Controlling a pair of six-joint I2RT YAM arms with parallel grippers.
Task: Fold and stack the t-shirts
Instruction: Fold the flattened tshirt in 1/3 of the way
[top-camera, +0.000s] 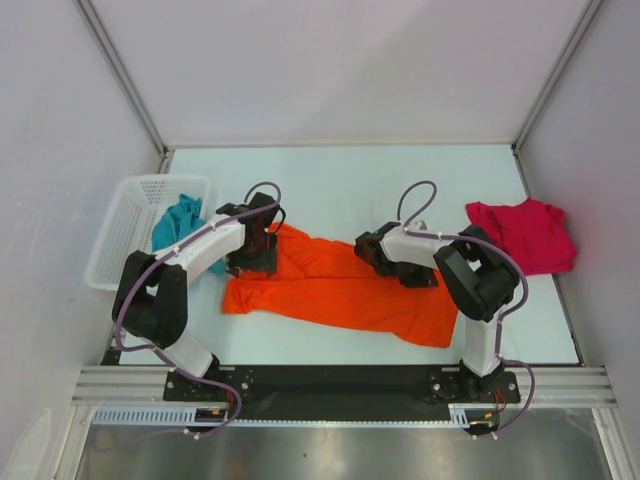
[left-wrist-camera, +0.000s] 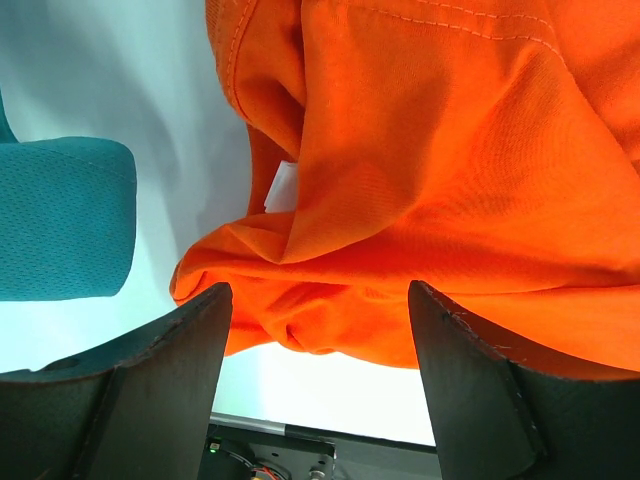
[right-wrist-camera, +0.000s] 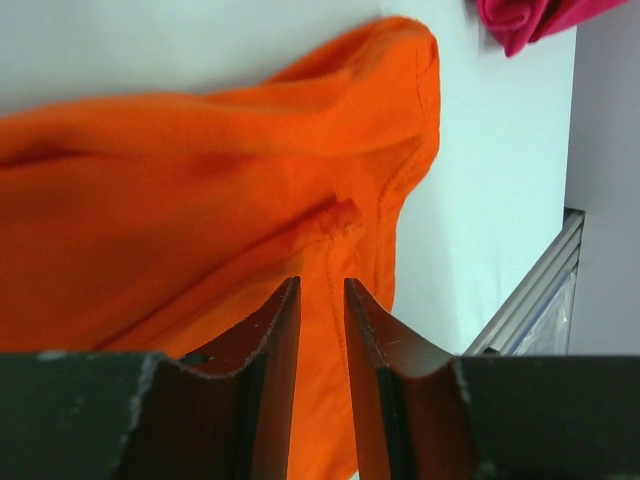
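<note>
The orange t-shirt (top-camera: 340, 290) lies crumpled and spread lengthwise across the table's middle. My left gripper (top-camera: 255, 262) hangs over its left end, open wide. In the left wrist view the orange cloth and some of the teal one show beyond the gripper (left-wrist-camera: 320, 300), with nothing between the fingers. My right gripper (top-camera: 368, 250) is low over the shirt's upper right part. Its jaws stand a narrow gap apart, and an orange seam (right-wrist-camera: 335, 225) shows in the gap of the gripper (right-wrist-camera: 322, 282). The crimson t-shirt (top-camera: 525, 235) lies bunched at the right. The teal t-shirt (top-camera: 180, 225) sits in the basket.
A white mesh basket (top-camera: 135, 215) stands at the table's left edge, close to my left arm. Side walls close in the table on the left and right. The metal rail (right-wrist-camera: 530, 300) at the table's right edge shows in the right wrist view.
</note>
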